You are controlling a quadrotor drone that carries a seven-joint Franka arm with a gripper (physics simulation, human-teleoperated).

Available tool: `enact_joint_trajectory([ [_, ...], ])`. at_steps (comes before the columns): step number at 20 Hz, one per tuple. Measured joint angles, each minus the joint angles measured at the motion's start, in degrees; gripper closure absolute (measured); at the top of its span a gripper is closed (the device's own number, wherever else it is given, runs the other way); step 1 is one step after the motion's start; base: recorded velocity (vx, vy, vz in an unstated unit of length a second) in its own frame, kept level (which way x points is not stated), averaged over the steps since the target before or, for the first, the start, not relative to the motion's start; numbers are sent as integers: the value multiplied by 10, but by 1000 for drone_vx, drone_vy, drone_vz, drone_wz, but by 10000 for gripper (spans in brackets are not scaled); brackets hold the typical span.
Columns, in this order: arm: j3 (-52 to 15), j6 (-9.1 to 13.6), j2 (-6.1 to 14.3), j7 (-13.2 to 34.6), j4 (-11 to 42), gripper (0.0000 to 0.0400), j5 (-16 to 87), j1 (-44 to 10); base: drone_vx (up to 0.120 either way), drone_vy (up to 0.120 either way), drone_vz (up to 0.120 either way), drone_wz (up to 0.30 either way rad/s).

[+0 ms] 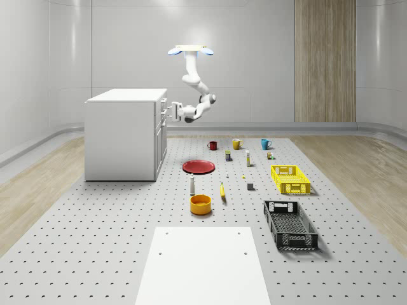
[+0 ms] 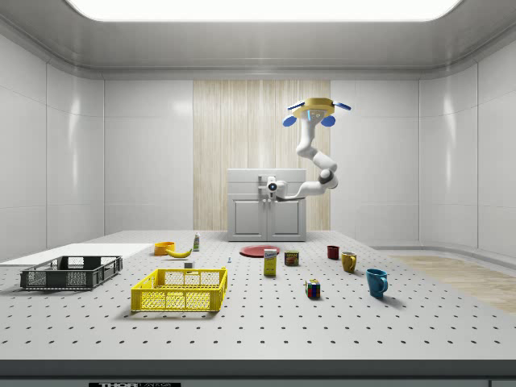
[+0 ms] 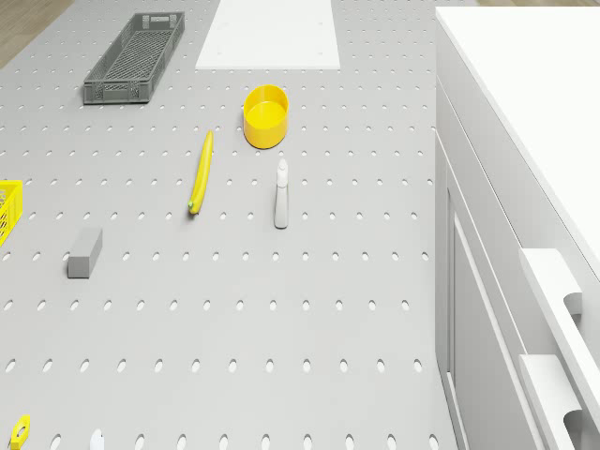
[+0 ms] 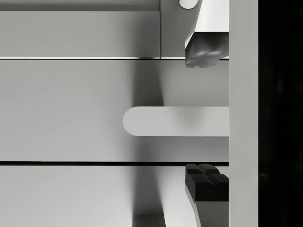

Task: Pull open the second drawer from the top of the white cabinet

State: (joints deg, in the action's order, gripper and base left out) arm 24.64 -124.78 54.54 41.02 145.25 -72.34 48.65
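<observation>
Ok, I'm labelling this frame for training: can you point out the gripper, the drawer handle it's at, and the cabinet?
gripper (image 4: 206, 113): wrist view, midway between the two fingertips.
handle (image 4: 161, 121): wrist view, rounded end of the bar between the fingers.
cabinet (image 1: 121, 136): whole-scene view, middle of its side wall.

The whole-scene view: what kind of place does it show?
Probably a simulated robotics test room: a perforated tabletop laid out with small props, a white cabinet, and a drone hovering beside it.

We see the white cabinet (image 1: 125, 135) standing upright at the whole-scene view's left centre, its drawers (image 1: 163, 121) facing right, their handles (image 4: 175, 121) rounded white bars.
</observation>
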Motion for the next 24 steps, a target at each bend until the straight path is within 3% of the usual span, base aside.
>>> enact_joint_trajectory([
  [11, -31, -7, -29, -23, -5, 100, -44, -7, 0, 0, 0, 0],
  [24, -60, 2, -53, -32, -16, 100, -76, -28, 0, 0, 0, 0],
])
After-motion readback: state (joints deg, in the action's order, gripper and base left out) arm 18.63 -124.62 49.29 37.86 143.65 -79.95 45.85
